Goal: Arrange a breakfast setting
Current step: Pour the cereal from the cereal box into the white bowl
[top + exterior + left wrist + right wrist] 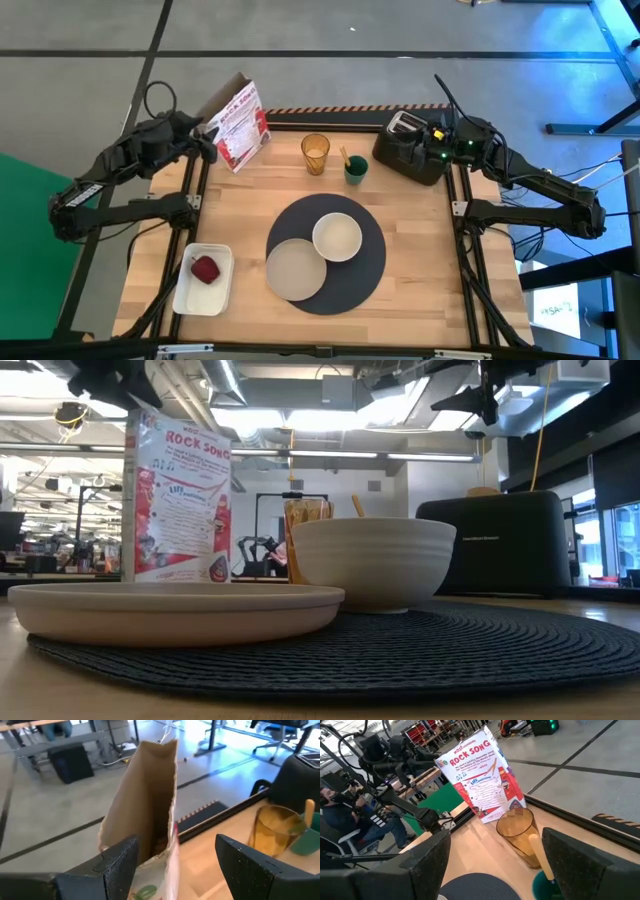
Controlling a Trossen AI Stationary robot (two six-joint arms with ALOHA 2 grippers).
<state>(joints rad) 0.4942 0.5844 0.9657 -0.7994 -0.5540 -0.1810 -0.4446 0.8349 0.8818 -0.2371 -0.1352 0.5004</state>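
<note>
Left end effector (pixel 172 865) sits released at the table's (pixel 250 215) far left, fingers either side of one cereal box (pixel 238 126). Right end effector (pixel 495 862) is released above one black toaster (pixel 412 150), far right. Counted: one dark mat (pixel 350 285) centre-near, carrying one bowl (pixel 337 237) and one plate (pixel 295 270); one amber tumbler (pixel 315 153); one green cup (pixel 356 170); one white tray (pixel 190 290).
</note>
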